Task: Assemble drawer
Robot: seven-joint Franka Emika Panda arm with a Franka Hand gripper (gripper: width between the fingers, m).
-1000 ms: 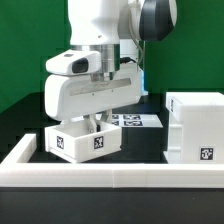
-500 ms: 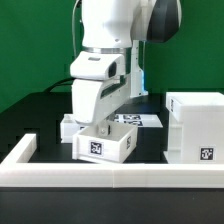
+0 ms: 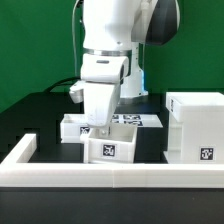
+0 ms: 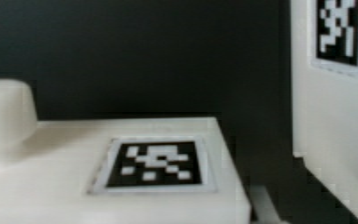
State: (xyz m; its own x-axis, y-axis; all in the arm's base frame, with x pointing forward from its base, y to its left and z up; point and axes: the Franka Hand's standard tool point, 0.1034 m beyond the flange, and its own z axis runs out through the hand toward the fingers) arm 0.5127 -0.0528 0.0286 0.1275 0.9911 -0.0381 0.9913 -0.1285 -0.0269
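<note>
Tool (image 3: 99, 131) first, in the exterior view: it reaches down onto the small box (image 3: 110, 151) directly beneath it, pinched on the box's upper wall as far as I can judge. Whether the box is clear of the surface (image 3: 35, 120) I cannot tell. The large box (image 3: 195, 125) stands apart from the tool, toward the exterior view's right, so the small box probably goes that way. In the wrist view, one finger (image 4: 2, 115) sits beside the small box's (image 4: 158, 135) tagged face, with the other small box beyond.
</note>
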